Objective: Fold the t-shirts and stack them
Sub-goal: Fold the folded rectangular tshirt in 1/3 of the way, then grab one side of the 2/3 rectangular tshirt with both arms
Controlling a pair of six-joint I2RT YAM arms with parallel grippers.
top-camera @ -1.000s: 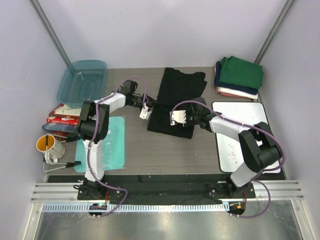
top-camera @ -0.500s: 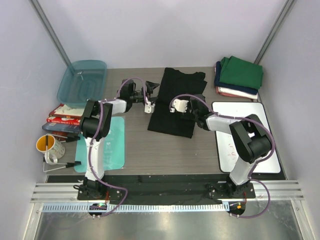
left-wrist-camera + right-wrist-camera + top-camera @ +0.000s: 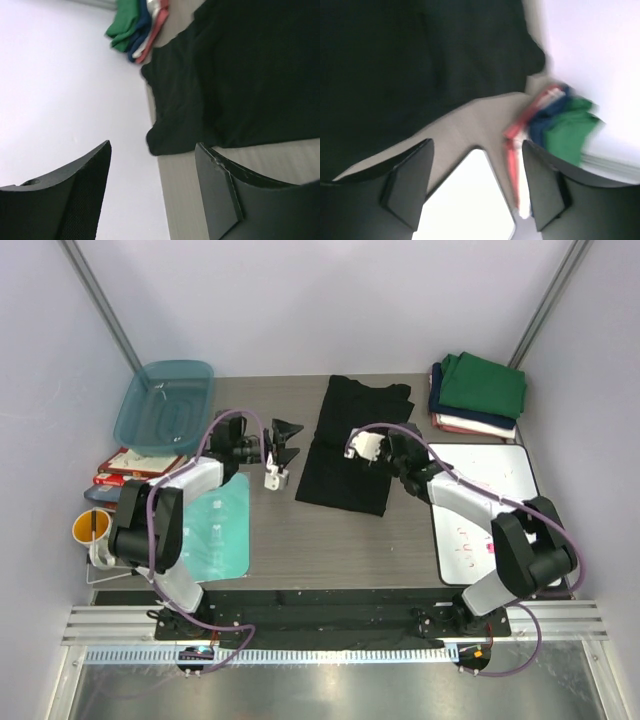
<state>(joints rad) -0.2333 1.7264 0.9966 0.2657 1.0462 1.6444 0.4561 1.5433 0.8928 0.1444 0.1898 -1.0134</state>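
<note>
At the middle of the counter's (image 3: pixel 300 530) far edge, the black t-shirt (image 3: pixel 345 475) is laid out flat, partly folded. At the far right corner the folded t-shirts (image 3: pixel 480 390) are stacked, green on top. Just beside the black shirt's left edge the left pincer (image 3: pixel 152 147) is held apart and empty. Above its right side the right pincer (image 3: pixel 477 145) is likewise spread, with nothing gripped.

Bright, even light from overhead, shadows soft. Top view sharp. Right wrist view smeared by blur, folded t-shirts (image 3: pixel 564 129) fuzzy, white board (image 3: pixel 465 210) blown out. Left wrist view slightly soft.
</note>
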